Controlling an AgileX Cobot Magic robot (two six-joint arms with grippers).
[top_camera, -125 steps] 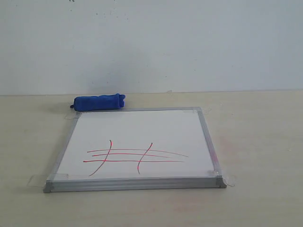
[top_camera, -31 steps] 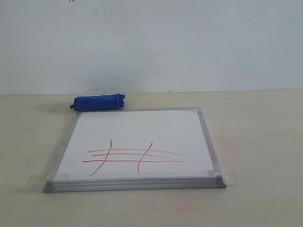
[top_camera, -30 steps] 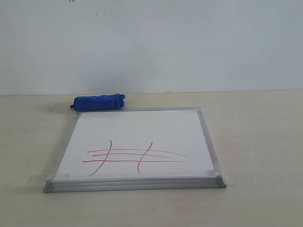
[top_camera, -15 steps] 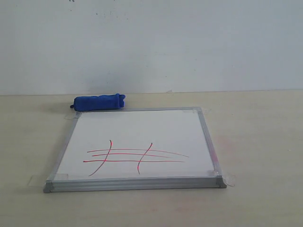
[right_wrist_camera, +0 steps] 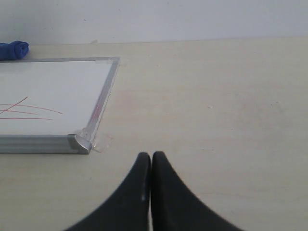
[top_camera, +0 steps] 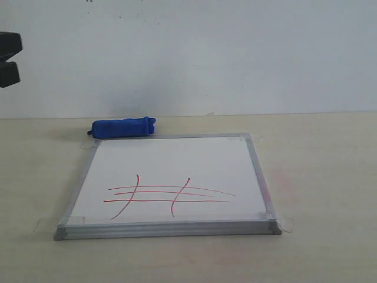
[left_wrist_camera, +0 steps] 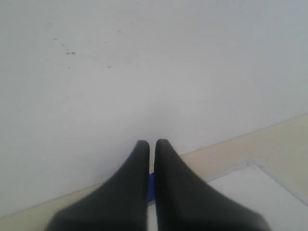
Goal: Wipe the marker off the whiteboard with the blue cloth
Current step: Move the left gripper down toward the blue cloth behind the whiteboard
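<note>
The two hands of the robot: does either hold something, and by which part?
Nothing is held. Left hand and right hand are shut, empty; the small royal-blue fuzzy cloth lies untouched.

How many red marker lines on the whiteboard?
5. Three long horizontal lines stacked across the near half of the whiteboard; two curved upright lines crossing them, one at left, one mid-board. None hidden in the exterior view.

No legible text — whiteboard [top_camera: 171, 159] included
</note>
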